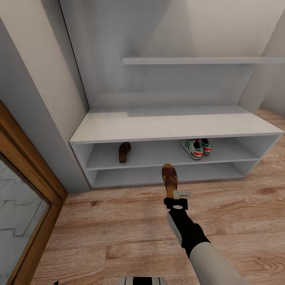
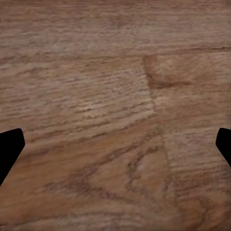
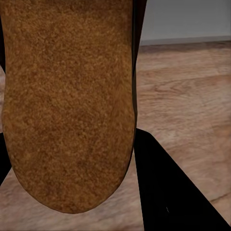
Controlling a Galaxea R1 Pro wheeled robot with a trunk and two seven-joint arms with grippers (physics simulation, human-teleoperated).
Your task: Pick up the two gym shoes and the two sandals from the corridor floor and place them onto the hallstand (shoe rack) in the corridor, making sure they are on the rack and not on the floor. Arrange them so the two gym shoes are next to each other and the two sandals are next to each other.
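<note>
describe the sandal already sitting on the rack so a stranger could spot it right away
Start at the pale grey-white hallstand against the wall and look into its upper open shelf. At that shelf's left end lies a small brown sandal, alone, well apart from the white, green-striped gym shoes at the right. Its twin is off the rack, in the right gripper.

A wood-framed glass door (image 1: 23,206) stands at left; grey wall (image 1: 35,79) beside it.

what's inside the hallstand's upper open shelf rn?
In the hallstand, the upper open shelf holds one sandal at left and both gym shoes side by side at right. The bench top hides the shelf's back. The second sandal is in the right gripper.
</note>
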